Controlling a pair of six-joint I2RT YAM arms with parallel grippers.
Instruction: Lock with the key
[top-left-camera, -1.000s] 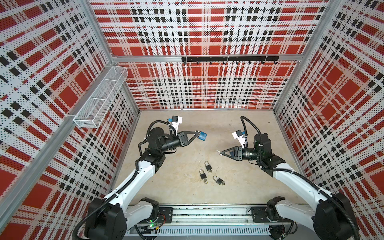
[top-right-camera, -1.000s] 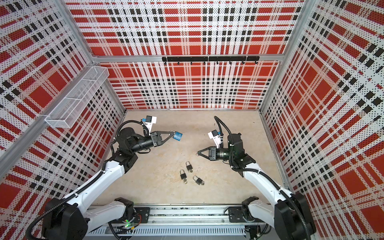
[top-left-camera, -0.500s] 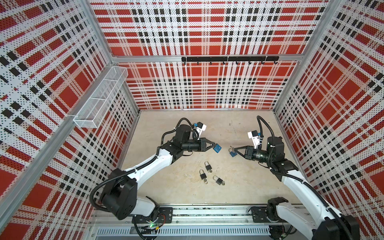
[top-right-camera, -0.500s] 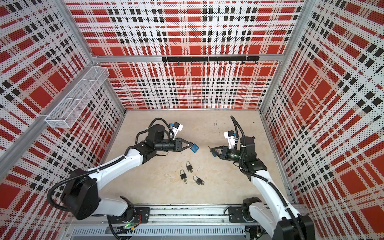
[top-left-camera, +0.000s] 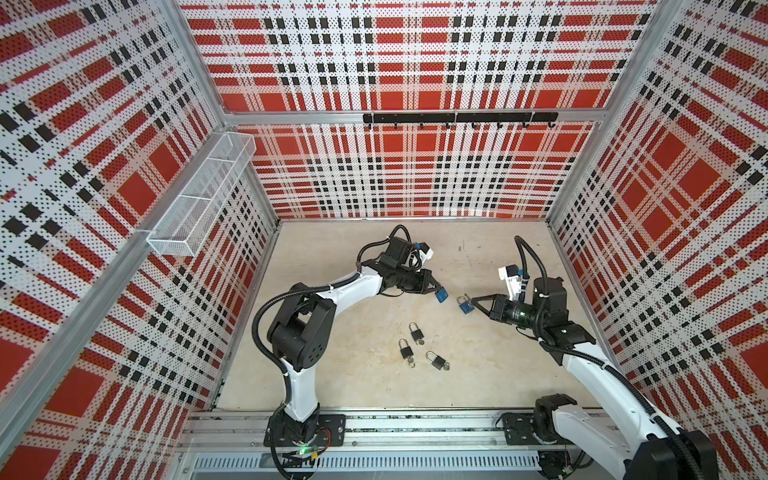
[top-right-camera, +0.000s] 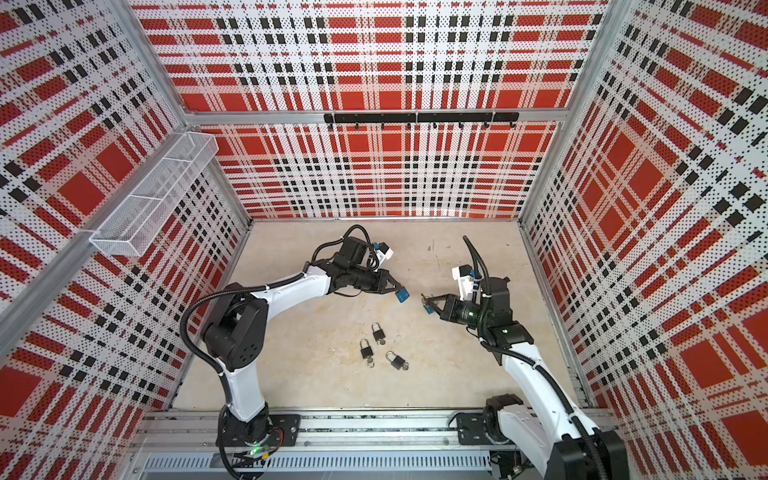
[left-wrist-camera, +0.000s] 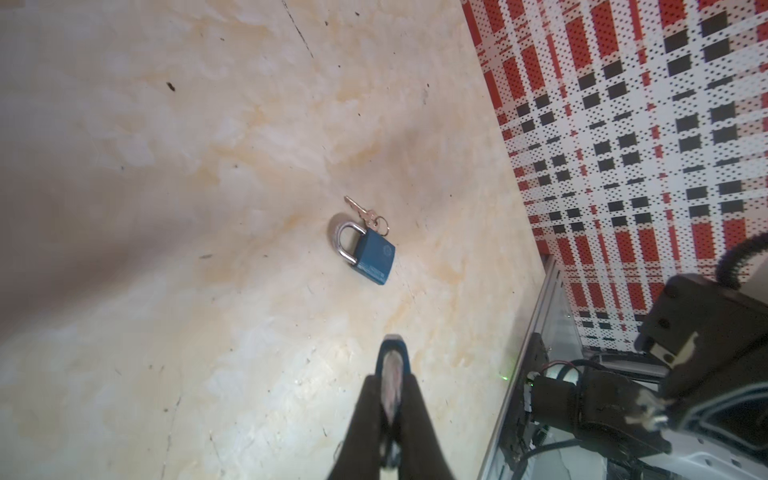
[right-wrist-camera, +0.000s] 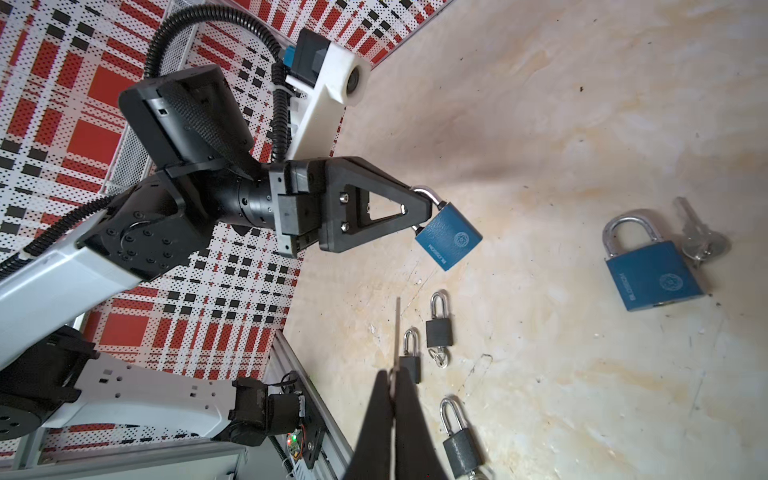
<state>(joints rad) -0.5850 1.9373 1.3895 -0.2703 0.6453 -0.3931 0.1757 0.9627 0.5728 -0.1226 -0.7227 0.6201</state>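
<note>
My left gripper (top-left-camera: 434, 291) is shut on the steel shackle of a blue padlock (top-left-camera: 441, 295), which hangs above the table's middle; the right wrist view shows that padlock (right-wrist-camera: 449, 237) side-on, and the left wrist view shows it (left-wrist-camera: 392, 357) edge-on between the fingers. My right gripper (top-left-camera: 473, 301) is shut on a thin key (right-wrist-camera: 397, 328) whose blade points towards the held padlock, a short gap away. A second blue padlock (top-left-camera: 466, 308) with keys (left-wrist-camera: 370, 217) lies on the table under the right fingertips.
Three small black padlocks (top-left-camera: 414, 332) (top-left-camera: 405, 349) (top-left-camera: 437, 360) with key rings lie in front of the grippers, also in the right wrist view (right-wrist-camera: 438, 328). A wire basket (top-left-camera: 199, 199) hangs on the left wall and a hook rail (top-left-camera: 457, 118) on the back wall.
The left arm has stretched rightwards towards the middle, carrying the blue padlock. The right gripper has drawn back to the right. Both grippers stay shut.
</note>
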